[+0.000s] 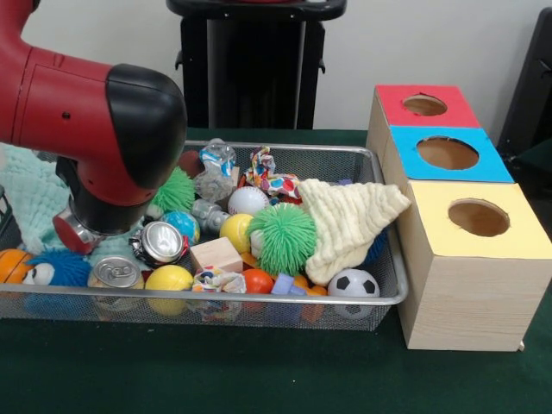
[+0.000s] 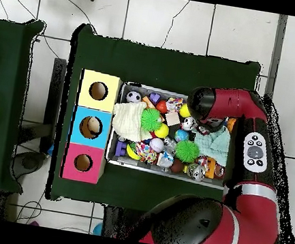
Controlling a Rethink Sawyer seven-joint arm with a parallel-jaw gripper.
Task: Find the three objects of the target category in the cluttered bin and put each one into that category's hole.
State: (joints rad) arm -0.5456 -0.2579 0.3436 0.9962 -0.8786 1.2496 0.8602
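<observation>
The wire mesh bin point(image 1: 259, 302) is full of clutter: a green spiky ball point(image 1: 282, 237), yellow balls point(image 1: 235, 231), crushed cans point(image 1: 160, 241), a wood block point(image 1: 216, 255), a soccer ball point(image 1: 354, 283) and a cream cloth point(image 1: 349, 216). No yellow duck shows; it is hidden or out of view. My arm's red and black wrist point(image 1: 112, 147) hangs low over the bin's left part in the front view, and over its right part in the overhead view point(image 2: 205, 102). It covers the gripper beneath it.
Three light-wood boxes stand beside the bin, each with a round hole: red top point(image 1: 453, 108), blue top point(image 1: 487, 159), yellow top point(image 1: 517, 237). A teal cloth point(image 1: 30, 194) drapes over the bin's left end. A blue fuzzy toy point(image 1: 56, 267) lies at the front left.
</observation>
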